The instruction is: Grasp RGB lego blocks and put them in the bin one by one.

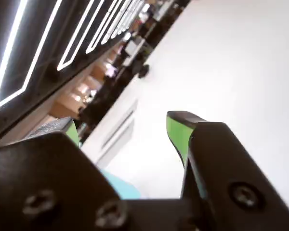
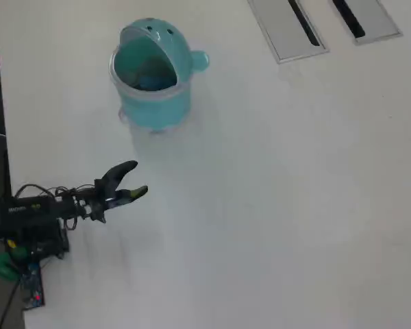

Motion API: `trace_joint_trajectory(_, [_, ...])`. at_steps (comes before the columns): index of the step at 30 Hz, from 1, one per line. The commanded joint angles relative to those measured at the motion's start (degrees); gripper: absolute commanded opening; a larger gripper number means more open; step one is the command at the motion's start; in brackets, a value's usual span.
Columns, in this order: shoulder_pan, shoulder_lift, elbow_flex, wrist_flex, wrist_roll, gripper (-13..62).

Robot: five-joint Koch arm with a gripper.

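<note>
The bin (image 2: pixel 153 70), round and teal with a domed hood and a side knob, stands on the white table at the upper left of the overhead view. A sliver of the bin (image 1: pixel 121 186) shows low between the jaws in the wrist view. My gripper (image 2: pixel 138 179) hovers below the bin, apart from it, pointing right. Its jaws stand open with nothing between them. In the wrist view the gripper (image 1: pixel 124 121) shows green pads (image 1: pixel 177 132) spread wide. No lego blocks show on the table; the bin's inside is too dim to read.
Two grey slotted panels (image 2: pixel 288 27) lie flush in the table at the top right of the overhead view, and the panels (image 1: pixel 116 132) also appear in the wrist view. The arm's base and wiring (image 2: pixel 24 236) sit at the left edge.
</note>
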Motion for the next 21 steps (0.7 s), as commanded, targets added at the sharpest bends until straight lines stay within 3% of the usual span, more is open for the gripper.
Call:
trace_joint_trajectory(1, [0.1,3.9,-1.0,-9.1,2.0,33.0])
trace_joint_trajectory(21, [2.9,4.0,17.3,-24.5,8.3,33.0])
